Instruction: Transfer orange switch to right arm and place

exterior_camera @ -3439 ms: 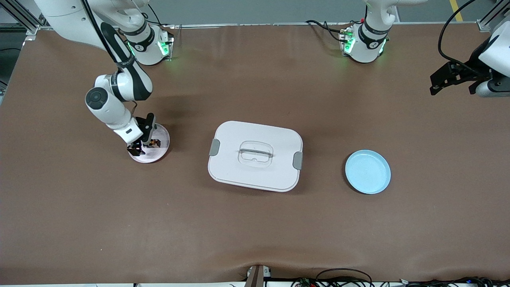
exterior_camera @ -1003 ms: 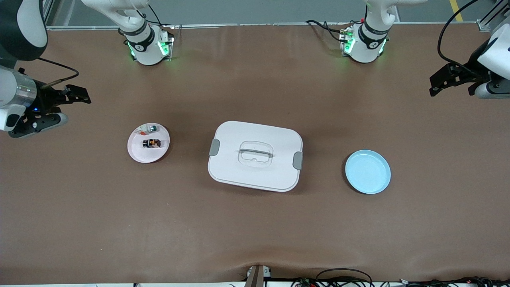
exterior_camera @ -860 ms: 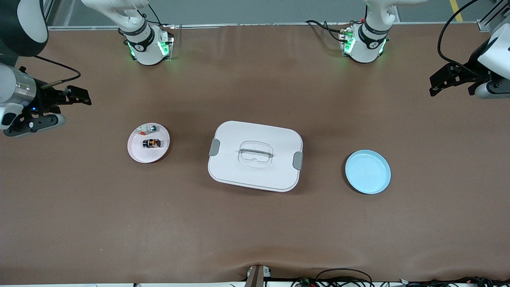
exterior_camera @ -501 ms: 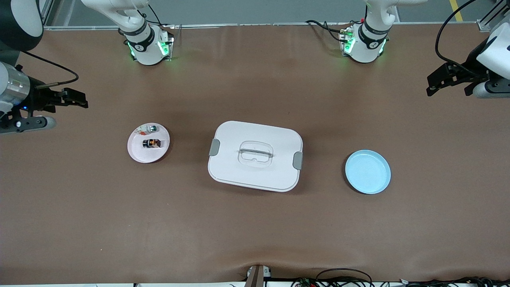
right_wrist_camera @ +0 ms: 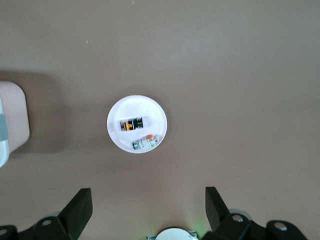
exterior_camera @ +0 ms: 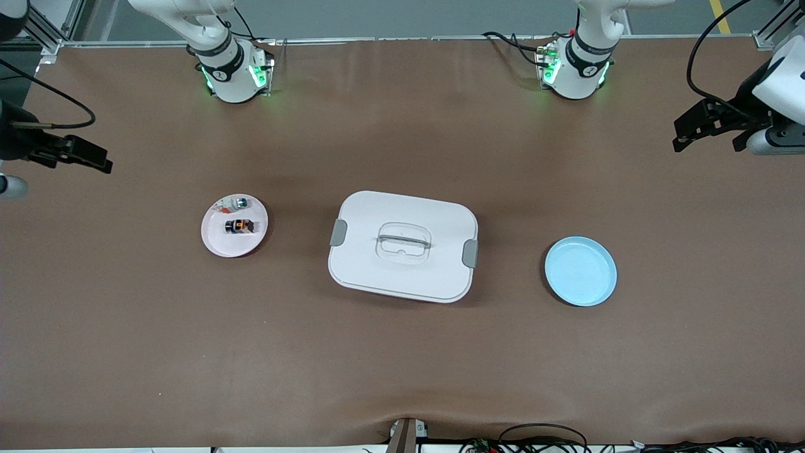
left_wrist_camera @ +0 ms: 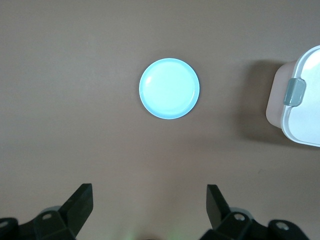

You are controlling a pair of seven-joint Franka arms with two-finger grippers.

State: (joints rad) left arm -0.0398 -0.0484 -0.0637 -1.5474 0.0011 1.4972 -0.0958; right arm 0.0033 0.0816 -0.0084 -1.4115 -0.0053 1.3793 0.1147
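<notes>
Brown bench, both arms idle at its ends. Right gripper [right_wrist_camera: 145,212], jaws spread, hangs high over pink plate [exterior_camera: 217,242], where orange switch [exterior_camera: 239,225] lies w/ whitish-green part [exterior_camera: 239,202]. Lidded box [exterior_camera: 402,246] mid-bench; blue plate [exterior_camera: 580,271] bare. Left gripper [left_wrist_camera: 147,212], jaws spread, empty. Placement looks done; next, prob. nothing. Both wrists cut off by front view's edges.

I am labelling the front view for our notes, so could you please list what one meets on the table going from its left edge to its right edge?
Right gripper → pink plate holding the orange switch → white lidded box → blue plate → left gripper.
</notes>
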